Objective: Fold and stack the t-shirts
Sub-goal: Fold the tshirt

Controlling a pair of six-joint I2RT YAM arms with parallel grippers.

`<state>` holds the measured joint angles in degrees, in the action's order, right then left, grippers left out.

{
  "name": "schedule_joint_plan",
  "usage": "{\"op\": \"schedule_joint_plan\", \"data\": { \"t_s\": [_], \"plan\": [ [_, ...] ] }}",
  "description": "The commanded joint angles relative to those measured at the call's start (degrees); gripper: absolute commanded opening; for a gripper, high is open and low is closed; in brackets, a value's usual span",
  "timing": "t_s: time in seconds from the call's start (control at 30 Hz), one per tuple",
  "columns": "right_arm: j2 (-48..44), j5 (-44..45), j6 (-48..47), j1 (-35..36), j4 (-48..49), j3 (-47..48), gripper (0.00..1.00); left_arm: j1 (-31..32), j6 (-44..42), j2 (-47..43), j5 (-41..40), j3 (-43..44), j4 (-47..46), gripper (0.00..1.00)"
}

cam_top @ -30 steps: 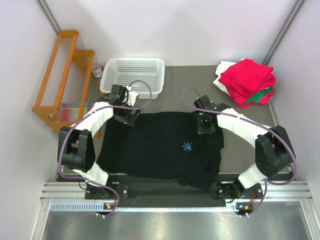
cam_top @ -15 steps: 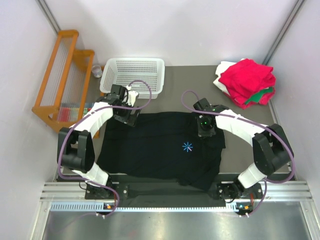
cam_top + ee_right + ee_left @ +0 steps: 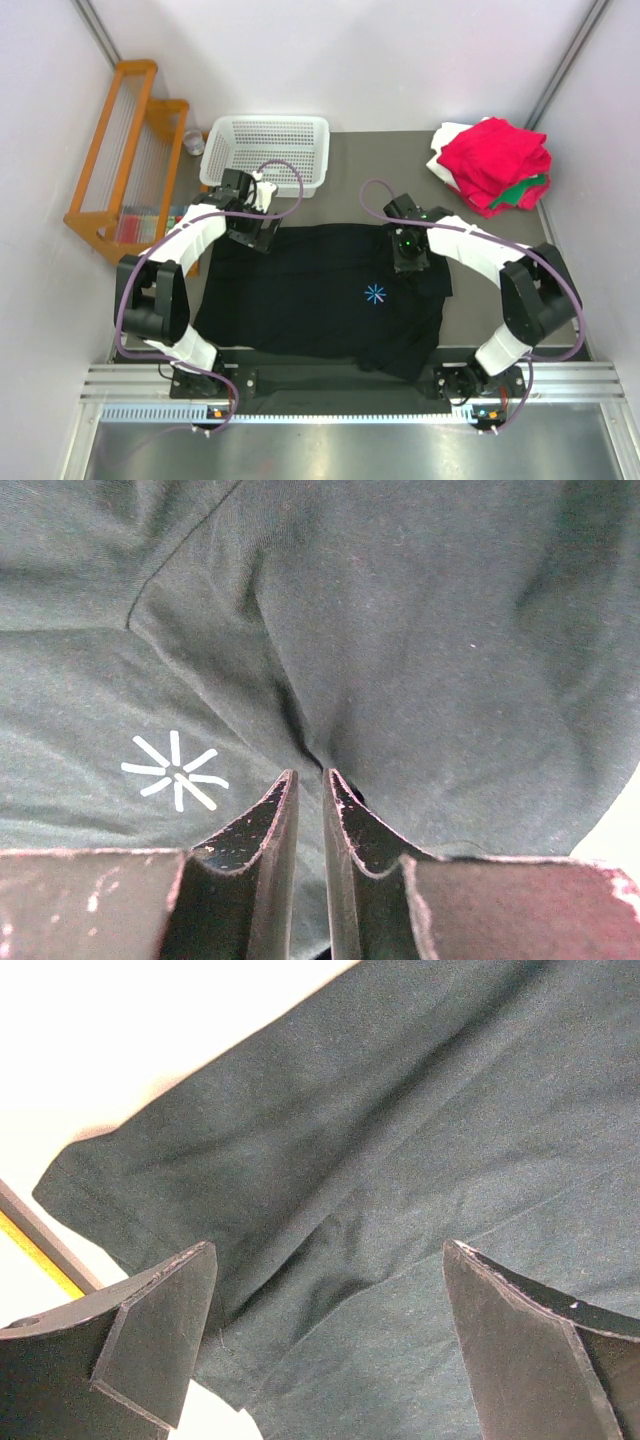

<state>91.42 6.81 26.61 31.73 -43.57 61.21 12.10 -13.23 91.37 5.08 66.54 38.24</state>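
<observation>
A large black t-shirt (image 3: 310,300) lies spread across the table, with a light-blue starburst (image 3: 375,293) on its chest. My left gripper (image 3: 250,238) hovers over the shirt's far-left sleeve, wide open with nothing between its fingers; in the left wrist view (image 3: 328,1260) the sleeve hem (image 3: 130,1210) lies below it. My right gripper (image 3: 408,260) sits low on the shirt's far-right shoulder. Its jaws (image 3: 310,775) stand a narrow slit apart, and a raised fold of black cloth (image 3: 300,720) runs up to the tips beside the starburst (image 3: 175,770). Folded red (image 3: 495,155), green (image 3: 525,190) and white (image 3: 445,165) t-shirts are piled at the back right.
A white perforated basket (image 3: 268,150) stands at the back, just beyond my left gripper. An orange wooden rack (image 3: 125,150) leans off the table's left side. The table's metal rail (image 3: 330,385) runs along the near edge by the arm bases.
My right gripper's jaws have parted from shut to a narrow slit, and the arm has shifted slightly left. The left arm has not moved.
</observation>
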Motion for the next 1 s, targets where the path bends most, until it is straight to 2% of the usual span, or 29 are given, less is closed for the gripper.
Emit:
{"op": "schedule_joint_plan", "data": {
  "t_s": [0.0,0.23,0.4,0.53,0.63,0.73,0.77,0.87,0.97],
  "plan": [
    [1.39,-0.65,0.02,0.71,1.82,1.63,0.17,0.03,-0.39,-1.73,-0.07,0.78,-0.01,0.99],
    [2.89,-0.39,0.11,1.06,2.61,1.9,0.22,0.03,-0.3,-1.73,0.1,0.87,-0.09,0.99],
    [4.82,-0.65,0.2,1.14,3.32,1.81,0.32,0.03,-0.39,-2.08,0.02,0.6,-0.01,0.99],
    [4.65,0.13,0.37,1.32,3.58,1.46,0.33,0.03,-0.39,-2.16,-0.07,0.78,0.08,0.99],
    [5.0,1.45,0.28,1.23,3.58,1.19,0.3,0.03,-0.39,-2.08,0.1,0.96,0.08,0.99],
    [5.53,2.68,0.11,1.23,3.93,0.84,0.21,0.03,-0.21,-1.9,0.19,0.87,-0.09,0.99],
    [5.87,2.94,0.19,1.23,4.02,0.67,0.14,0.03,-0.21,-1.99,0.28,0.78,-0.09,0.99],
    [6.58,4.17,0.11,1.23,4.28,0.75,0.04,0.03,-0.21,-2.25,0.28,0.61,-0.01,0.99],
    [6.76,4.7,-0.07,1.23,4.28,0.93,0.0,0.03,-0.48,-2.52,0.1,0.52,-0.01,0.99]
  ]
}}
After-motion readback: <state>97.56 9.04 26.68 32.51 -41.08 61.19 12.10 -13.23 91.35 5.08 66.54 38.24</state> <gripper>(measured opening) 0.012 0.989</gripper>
